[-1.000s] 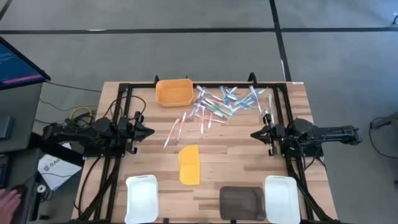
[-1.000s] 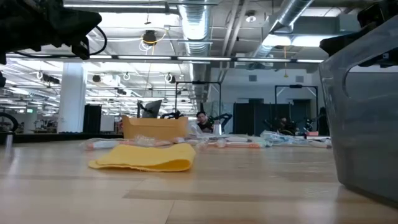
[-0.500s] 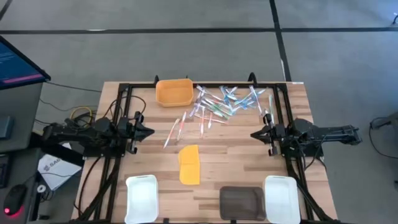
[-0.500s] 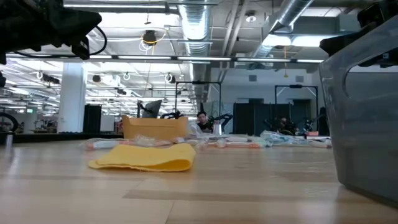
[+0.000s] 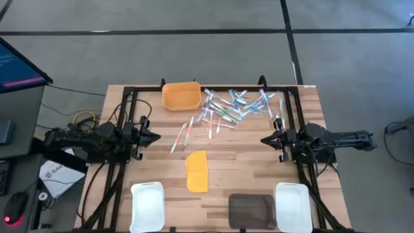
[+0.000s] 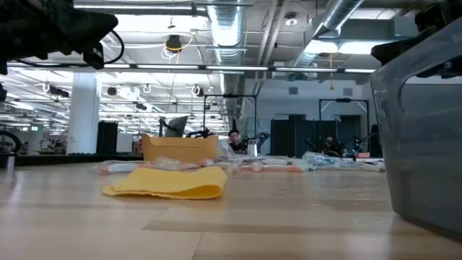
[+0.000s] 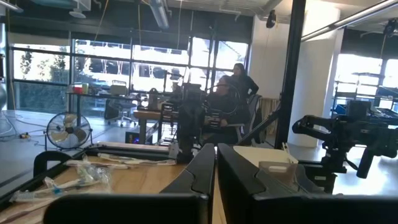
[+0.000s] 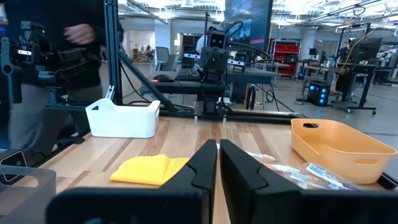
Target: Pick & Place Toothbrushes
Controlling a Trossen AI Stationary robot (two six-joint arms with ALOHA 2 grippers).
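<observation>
Your left gripper (image 5: 155,136) and right gripper (image 5: 265,140) both hover closed and empty at mid-table, facing each other; beyond them the toothbrushes (image 5: 229,107) lie scattered toward the far edge, nearer your right arm, their long axes pointing every way.
</observation>
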